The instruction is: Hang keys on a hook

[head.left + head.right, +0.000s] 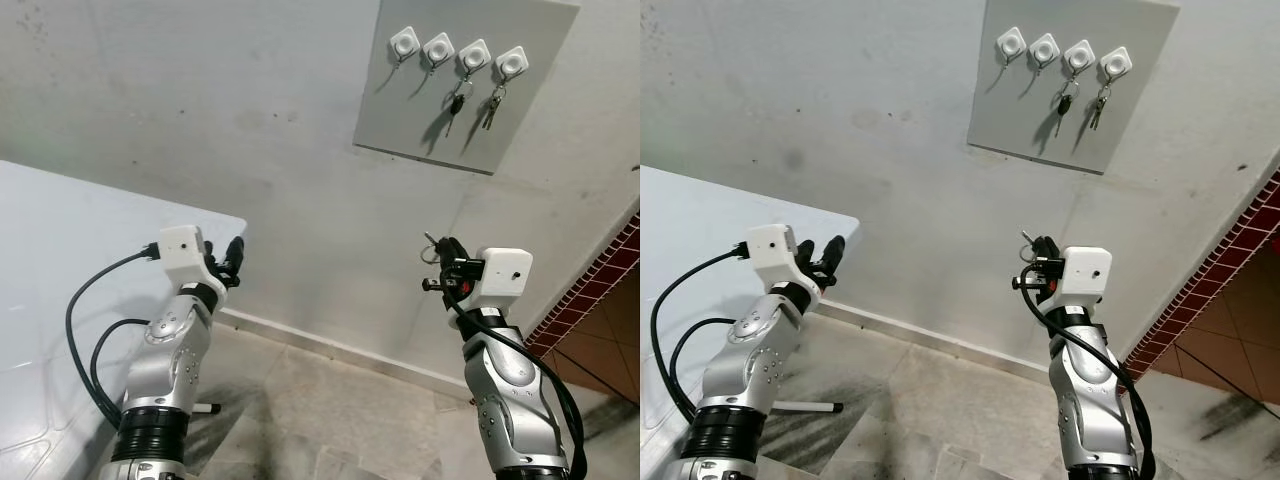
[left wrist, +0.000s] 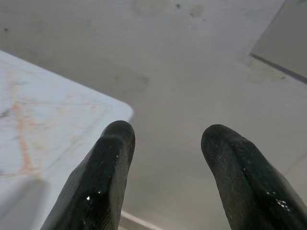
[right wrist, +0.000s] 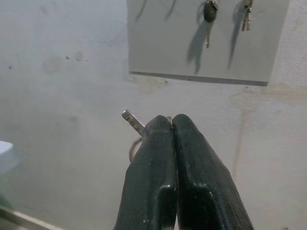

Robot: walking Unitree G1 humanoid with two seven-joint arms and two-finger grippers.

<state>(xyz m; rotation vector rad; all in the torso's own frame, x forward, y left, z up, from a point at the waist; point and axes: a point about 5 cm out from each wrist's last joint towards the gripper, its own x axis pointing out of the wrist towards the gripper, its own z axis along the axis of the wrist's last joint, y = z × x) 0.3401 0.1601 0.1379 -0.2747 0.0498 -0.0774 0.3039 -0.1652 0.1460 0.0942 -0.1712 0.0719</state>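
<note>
A pale plaster wall (image 1: 250,130) takes up most of the head camera's frame, with stains and small dark marks on it. At the left edge of the frame a white counter (image 1: 60,250) runs in from the side and ends in a rounded corner near the frame's middle height. Along the bottom lies a grey tiled floor (image 1: 320,400), and in the lower right corner there is a patch of red-brown tiles (image 1: 600,290). In the upper right of the frame a grey board (image 1: 450,90) is fixed flat to the wall. Four white hooks (image 1: 457,52) sit in a row near its top edge. The two hooks on the left of the row are bare; the third carries a key with a dark head (image 1: 456,104), and the fourth carries a bunch of metal keys (image 1: 491,108), both hanging down against the board. In the lower left of the frame the left gripper (image 1: 234,262) is raised beside the counter's corner, its jaws spread apart with nothing between them. In the lower right of the frame the right gripper (image 1: 447,262) is raised well below the board, its jaws pressed together and pinching a set of keys (image 1: 431,246); a metal key tip and part of a ring stick out beside the black fingers (image 3: 187,163) in the right wrist view.
</note>
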